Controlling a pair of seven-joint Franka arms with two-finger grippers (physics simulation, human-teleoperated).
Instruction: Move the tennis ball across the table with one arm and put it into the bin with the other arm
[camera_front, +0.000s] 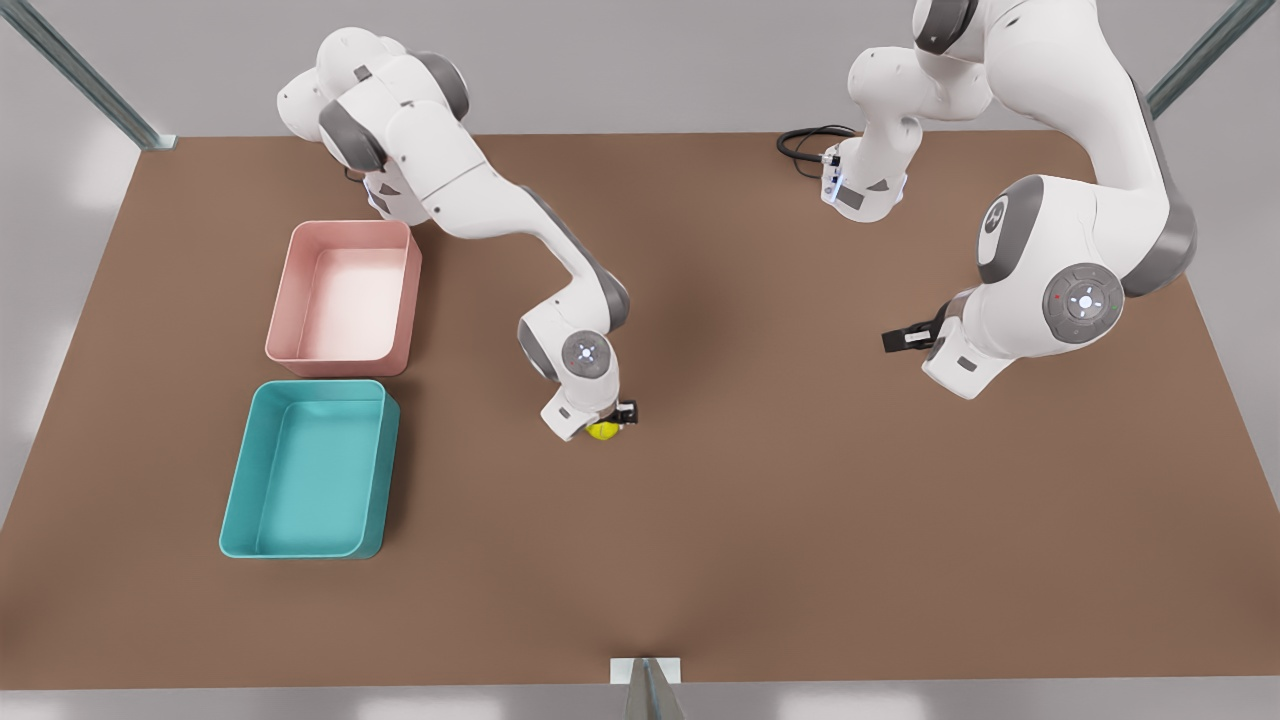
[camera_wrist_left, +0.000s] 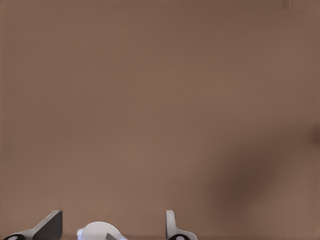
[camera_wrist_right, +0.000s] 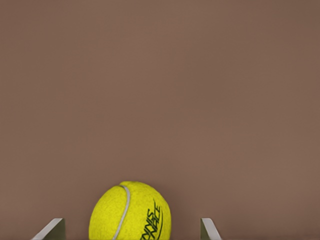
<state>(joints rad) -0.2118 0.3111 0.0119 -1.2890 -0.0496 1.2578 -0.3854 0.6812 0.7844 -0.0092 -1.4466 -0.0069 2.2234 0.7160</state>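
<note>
The yellow-green tennis ball (camera_front: 603, 431) rests on the brown table (camera_front: 800, 520) near its middle. My right gripper (camera_front: 614, 418), on the arm at the front view's left, is lowered over it. In the right wrist view the ball (camera_wrist_right: 130, 212) lies between the two fingers of the right gripper (camera_wrist_right: 131, 229), which is open with a gap on each side of the ball. My left gripper (camera_front: 900, 338), on the arm at the front view's right, hovers above bare table and waits. It is open in the left wrist view (camera_wrist_left: 112, 219), with nothing between its fingers.
A pink bin (camera_front: 283, 300) and a teal bin (camera_front: 238, 480) stand side by side at the front view's left, beside the right arm. A black cable (camera_front: 805, 142) lies by the far table edge. Metal frame posts stand at the table's corners.
</note>
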